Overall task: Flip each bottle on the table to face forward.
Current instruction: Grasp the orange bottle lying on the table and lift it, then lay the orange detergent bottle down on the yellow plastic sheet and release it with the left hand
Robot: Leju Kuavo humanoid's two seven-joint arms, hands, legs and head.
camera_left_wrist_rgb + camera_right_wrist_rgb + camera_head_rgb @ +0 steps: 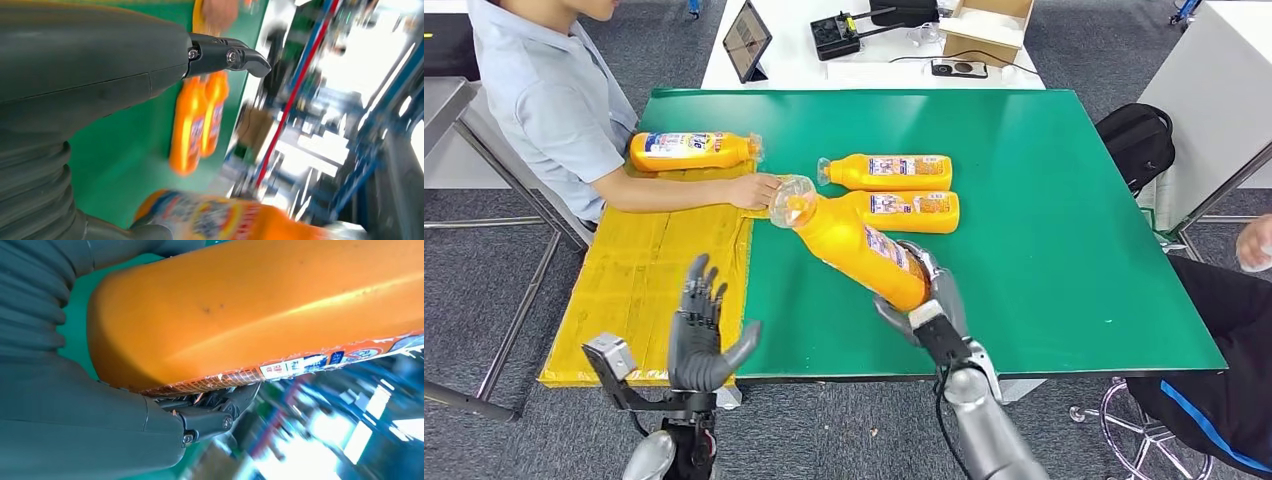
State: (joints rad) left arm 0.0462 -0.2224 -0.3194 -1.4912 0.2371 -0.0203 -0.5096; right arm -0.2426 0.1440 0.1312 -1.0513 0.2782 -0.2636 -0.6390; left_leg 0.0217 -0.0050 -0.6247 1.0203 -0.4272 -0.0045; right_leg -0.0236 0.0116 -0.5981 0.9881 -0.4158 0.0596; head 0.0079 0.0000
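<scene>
The right hand (pixel 924 295) grips the raised bottle (pixel 854 240) by its base, neck toward eleven o'clock. Roll it label-up, then pass it to the left hand; the left hand (pixel 704 335) hangs open and empty.

The bottle (pixel 861 247) I hold in my grey right hand (pixel 929 305) is orange with a clear cap and a white, blue and red label. Two more orange bottles (pixel 894 190) lie on the green table (pixel 1064 220). A fourth bottle (pixel 689 150) rests on yellow-brown cardboard (pixel 644 290). My left hand (pixel 699 330) is dark grey.
</scene>
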